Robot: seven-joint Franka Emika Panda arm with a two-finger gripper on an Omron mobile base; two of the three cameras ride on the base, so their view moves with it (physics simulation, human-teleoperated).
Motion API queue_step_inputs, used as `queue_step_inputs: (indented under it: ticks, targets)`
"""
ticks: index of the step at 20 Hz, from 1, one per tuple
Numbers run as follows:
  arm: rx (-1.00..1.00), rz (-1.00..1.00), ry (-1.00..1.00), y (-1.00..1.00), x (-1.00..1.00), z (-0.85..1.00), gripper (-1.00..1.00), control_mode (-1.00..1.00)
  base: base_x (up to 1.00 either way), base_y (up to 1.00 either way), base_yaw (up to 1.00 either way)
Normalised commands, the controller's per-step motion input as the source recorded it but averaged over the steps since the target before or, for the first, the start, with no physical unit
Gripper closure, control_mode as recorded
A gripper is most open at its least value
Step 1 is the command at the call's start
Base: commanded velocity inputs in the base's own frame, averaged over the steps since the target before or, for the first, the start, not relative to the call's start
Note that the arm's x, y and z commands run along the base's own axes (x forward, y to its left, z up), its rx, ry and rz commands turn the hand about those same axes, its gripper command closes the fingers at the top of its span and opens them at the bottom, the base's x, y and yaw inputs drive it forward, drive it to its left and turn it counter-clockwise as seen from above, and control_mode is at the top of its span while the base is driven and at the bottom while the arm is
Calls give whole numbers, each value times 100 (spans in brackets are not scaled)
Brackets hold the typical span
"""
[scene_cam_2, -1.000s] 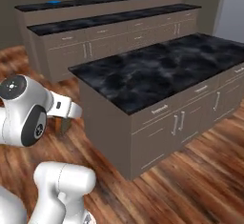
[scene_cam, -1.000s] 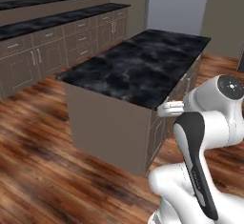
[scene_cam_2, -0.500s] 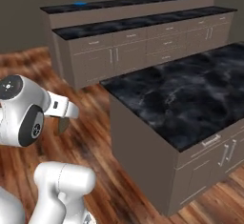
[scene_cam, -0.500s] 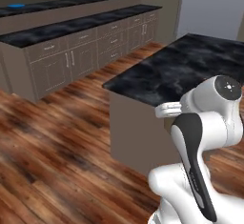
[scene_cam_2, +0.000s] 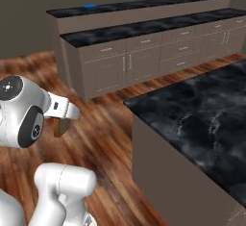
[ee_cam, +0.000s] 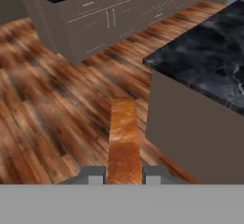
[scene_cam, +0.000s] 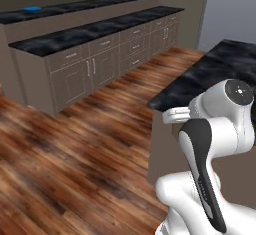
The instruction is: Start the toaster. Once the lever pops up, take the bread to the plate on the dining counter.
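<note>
In the left base view the plate (scene_cam: 32, 8) is seen at ten o'clock, a flat bright blue disc lying on the dining tabletop (scene_cam: 75, 6), a long raised black marble slab with white veins over a plain beige panel. Just below it runs a lower marble tabletop over pale drawers and doors with slim metal handles. The floor (scene_cam: 75, 149) is glossy reddish-brown planking. The white arm is folded at four o'clock, its round dark-capped joint uppermost and the wrist stretched level toward nine o'clock.

In the right base view the plate (scene_cam_2: 89, 6) sits at twelve o'clock on the dining tabletop (scene_cam_2: 144, 5), and a marble island fills four o'clock. The wrist is stretched level toward three o'clock.

In the hand view the hand (ee_cam: 124, 175) is closed narrowly on the bread (ee_cam: 123, 139), a thin slice held edge-on at six o'clock, its orange-brown crust mottled, above the floor (ee_cam: 47, 99).
</note>
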Motion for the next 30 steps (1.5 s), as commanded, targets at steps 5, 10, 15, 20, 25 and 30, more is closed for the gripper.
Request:
queue_step_inputs:
  ticks: [5, 10, 15, 20, 25, 30]
  targets:
    - [0, 0, 0, 0, 0, 0, 100, 100, 100, 100, 0]
    - [0, 0, 0, 0, 0, 0, 100, 100, 90, 100, 0]
    - [0, 0, 0, 0, 0, 0, 100, 100, 66, 100, 0]
    - [0, 0, 0, 0, 0, 0, 100, 100, 68, 100, 0]
    - [0, 0, 0, 0, 0, 0, 100, 100, 81, 100, 0]
    - [0, 0, 0, 0, 0, 0, 100, 100, 92, 100, 0]
